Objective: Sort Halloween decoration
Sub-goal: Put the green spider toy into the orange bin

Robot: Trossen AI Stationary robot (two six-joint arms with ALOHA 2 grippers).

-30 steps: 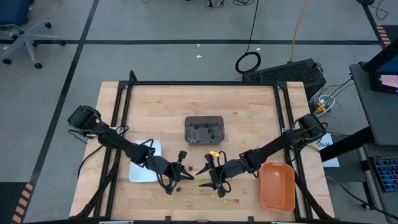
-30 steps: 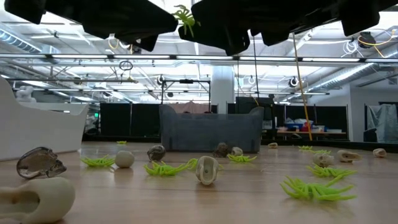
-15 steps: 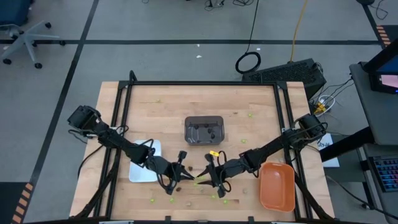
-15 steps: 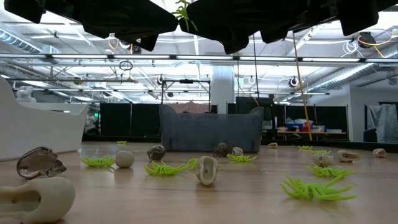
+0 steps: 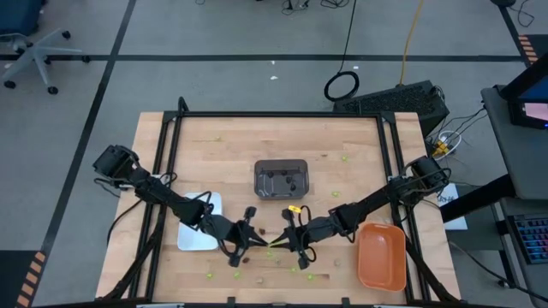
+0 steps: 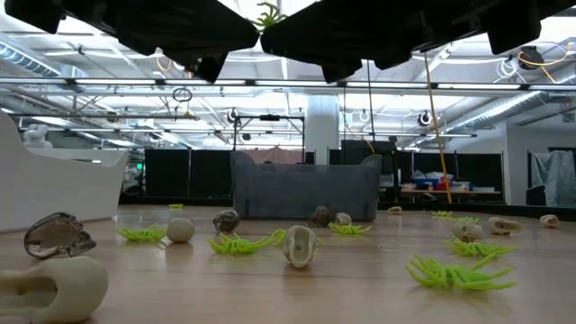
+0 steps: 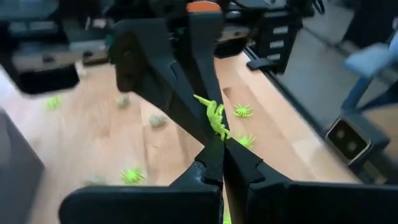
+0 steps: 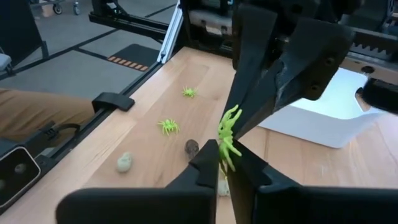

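I am pressing my right gripper [image 8: 225, 163] together on a lime-green spider trinket [image 8: 229, 134], pinching it at my fingertips above the near middle of the wooden table [image 5: 231, 145]. My left gripper [image 7: 219, 142] is also squeezed tight, its tips meeting the same green spider [image 7: 213, 115], so both of us are gripping the one piece between us. From overhead, the two grippers are meeting tip to tip just in front of the dark grey tray [image 5: 281, 179], with the spider showing as a small green fleck [image 5: 273, 247] between them.

The white tray [image 5: 199, 224] is lying just beside my left arm, and the orange tray [image 5: 381, 257] is sitting at the table's near right corner, close under my right arm. Bare wood is stretching open across the far half of the table, beyond the grey tray.

The spider is thin-legged and bright lime. More decorations are lying scattered on the wood below: green spiders [image 6: 457, 271], pale tan skull-like pieces [image 6: 300, 245] and darker lumps [image 6: 226, 220]. A few dark pieces are already resting inside the grey tray.
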